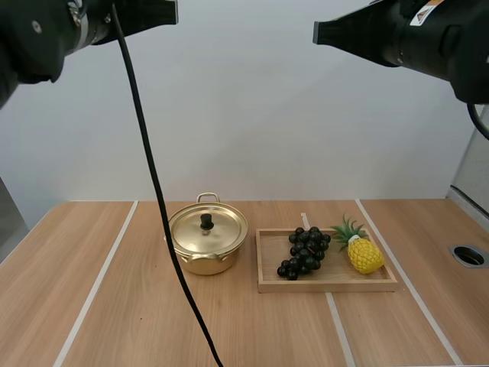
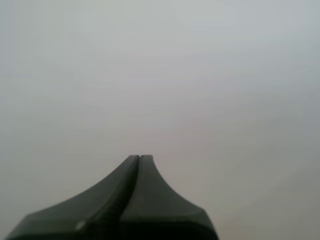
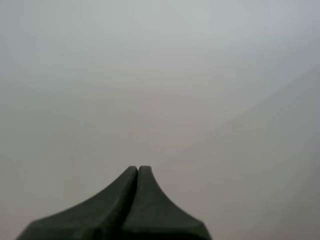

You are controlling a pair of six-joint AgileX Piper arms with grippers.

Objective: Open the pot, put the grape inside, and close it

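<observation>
Left gripper (image 2: 139,158), right gripper (image 3: 138,169) aloft, fingers (image 2: 155,195) together

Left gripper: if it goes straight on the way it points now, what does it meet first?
The left gripper, shut, points at a plain pale wall; the way there looks free, though depth is unclear.

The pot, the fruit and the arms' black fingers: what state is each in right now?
pot: upright, closed.
lid: seated on the pot, untouched.
grapes: lying in the wooden tray, outside the pot.
pineapple: lying in the tray beside the grapes.
left gripper: fingers shut, holding nothing.
right gripper: fingers shut, holding nothing.
</observation>
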